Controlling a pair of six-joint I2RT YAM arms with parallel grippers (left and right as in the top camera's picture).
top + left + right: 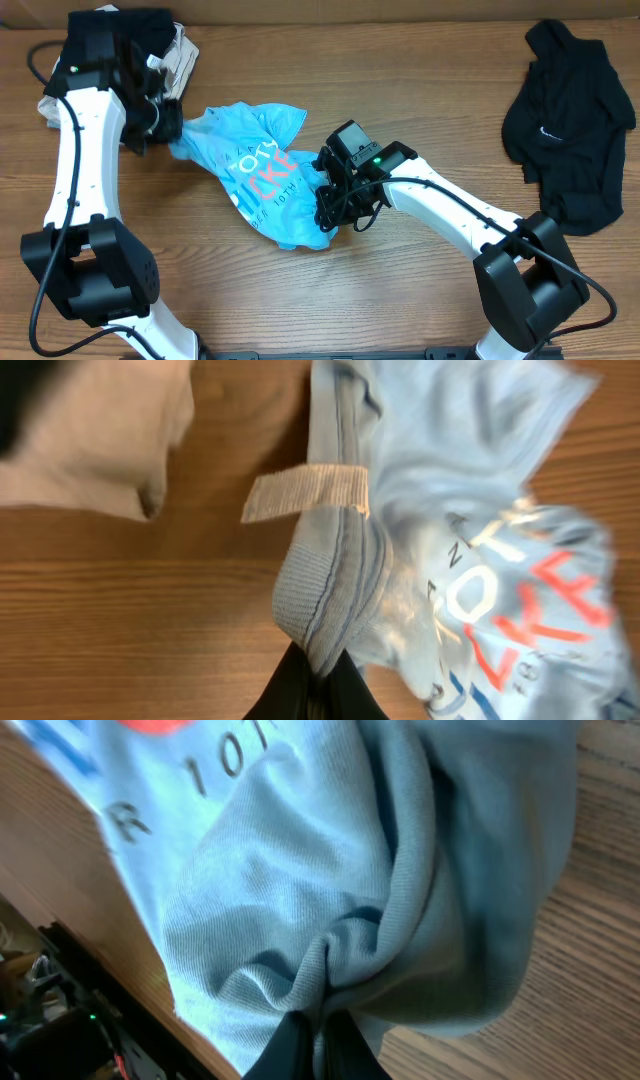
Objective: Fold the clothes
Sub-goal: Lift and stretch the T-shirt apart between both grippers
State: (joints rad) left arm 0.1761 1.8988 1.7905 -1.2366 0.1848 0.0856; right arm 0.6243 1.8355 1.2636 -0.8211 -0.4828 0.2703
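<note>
**A:** Where is the T-shirt?

**B:** The light blue T-shirt [262, 175] lies bunched on the table [420, 80], a little left of the middle, stretched between the 2 arms. Its white and pink lettering faces up, creased by the folds.

**A:** What about the left fingers?

**B:** The left fingers [300, 698] are closed on the shirt's ribbed collar [320, 590], with a doubled-over loop of the rib pinched between them. A white neck tag [305, 492] sticks out sideways from the collar seam, just past the grip.

**A:** And the right side?

**B:** The right fingers [290, 1048] are also closed, clamped on a gathered fold of the blue cloth at the end of the shirt nearer the right arm. The fabric puckers into the pinch, and some dark printed characters show farther up the cloth.

**A:** Is the shirt off the table?

**B:** Partly: the left fingers hold the collar end up. From overhead, most of it looks spread on the wood.

**A:** Anything else lying about?

**B:** A black top [565, 125] with a small white logo sits crumpled at the far right of the table, close beside the right arm's elbow. A pale garment [185, 52] is heaped in the upper left corner, just beside the left arm's wrist.
</note>
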